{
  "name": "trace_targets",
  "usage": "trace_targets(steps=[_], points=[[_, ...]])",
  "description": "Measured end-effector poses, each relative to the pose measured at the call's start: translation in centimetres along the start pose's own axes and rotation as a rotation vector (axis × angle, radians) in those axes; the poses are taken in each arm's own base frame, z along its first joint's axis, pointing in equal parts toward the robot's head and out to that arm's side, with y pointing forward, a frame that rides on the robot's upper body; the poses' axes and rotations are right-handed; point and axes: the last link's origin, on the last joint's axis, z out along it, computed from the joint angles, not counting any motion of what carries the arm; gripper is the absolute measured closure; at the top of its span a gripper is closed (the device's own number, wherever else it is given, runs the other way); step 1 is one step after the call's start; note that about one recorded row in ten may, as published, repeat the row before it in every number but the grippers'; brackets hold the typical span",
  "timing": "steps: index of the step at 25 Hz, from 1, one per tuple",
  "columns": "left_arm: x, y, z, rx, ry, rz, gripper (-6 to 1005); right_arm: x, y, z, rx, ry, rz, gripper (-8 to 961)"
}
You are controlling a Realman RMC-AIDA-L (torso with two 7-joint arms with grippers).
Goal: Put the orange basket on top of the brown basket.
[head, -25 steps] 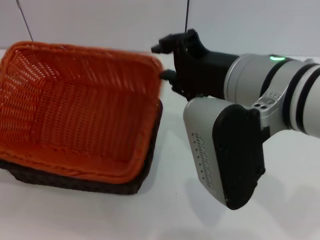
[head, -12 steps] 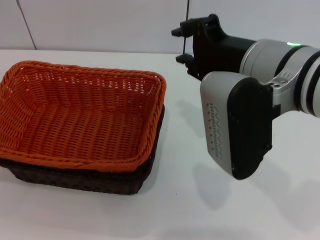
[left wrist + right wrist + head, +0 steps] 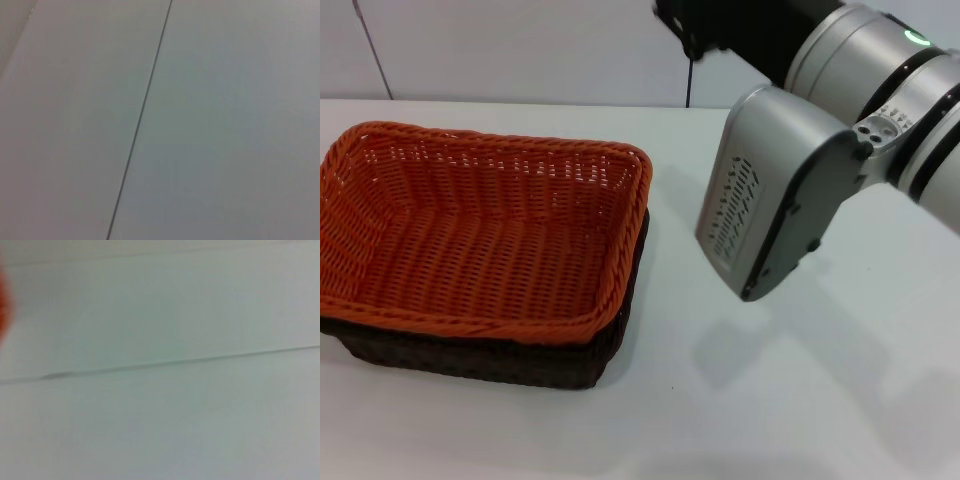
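Already the orange basket (image 3: 480, 235) sat nested in the brown basket (image 3: 520, 362) on the table (image 3: 670, 420); the right gripper (image 3: 692, 30) hung raised beside, jaws unreadable; a careless swing could nudge the stack.

Work surface: white table (image 3: 740, 400), matte, plain, meeting a pale wall at its far edge. One thing rests directly on it: the brown basket (image 3: 480, 358), sitting flat on the table's left half, well short of the far edge. Only its dark woven wall and a strip of rim show, along the near and right sides. The orange basket (image 3: 470, 235) sits nested inside the brown basket, rims nearly level, so it does not touch the table itself. Soft grey shadows lie on the table right of the brown basket.
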Motion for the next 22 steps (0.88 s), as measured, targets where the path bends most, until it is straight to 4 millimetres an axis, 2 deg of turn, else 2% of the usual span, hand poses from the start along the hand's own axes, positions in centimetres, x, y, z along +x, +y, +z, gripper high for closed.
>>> trace_targets(steps=[2, 4, 10, 13, 14, 17, 19, 20, 22], points=[[0.0, -0.3, 0.1, 0.006, -0.004, -0.006, 591, -0.2, -0.4, -0.1, 0.094, -0.021, 0.037, 512], [-0.3, -0.6, 0.0, 0.015, -0.014, -0.019, 591, 0.1, -1.2, -0.2, 0.234, -0.046, 0.159, 512], [-0.9, -1.2, -0.1, 0.037, -0.043, -0.036, 591, 1.2, -1.5, -0.5, 0.434, -0.05, 0.369, 512], [-1.2, -1.3, -0.2, 0.042, -0.053, -0.045, 591, 2.3, -0.4, -0.6, 0.611, -0.023, 0.532, 512], [-1.3, -1.3, -0.2, 0.043, -0.055, -0.047, 591, 2.3, -0.4, -0.6, 0.611, -0.023, 0.532, 512], [-1.4, -1.3, -0.3, 0.043, -0.056, -0.049, 591, 3.1, 1.3, -0.7, 0.688, 0.017, 0.63, 512], [-1.5, -1.2, -0.4, 0.043, -0.059, -0.051, 591, 3.8, 3.1, -1.1, 0.725, 0.023, 0.724, 512], [-1.6, -1.1, -0.5, 0.041, -0.061, -0.051, 591, 3.8, 3.1, -1.1, 0.725, 0.023, 0.724, 512], [-1.7, -1.1, -0.5, 0.038, -0.065, -0.05, 591, 4.5, 4.1, -2.0, 0.761, -0.004, 0.805, 512]])
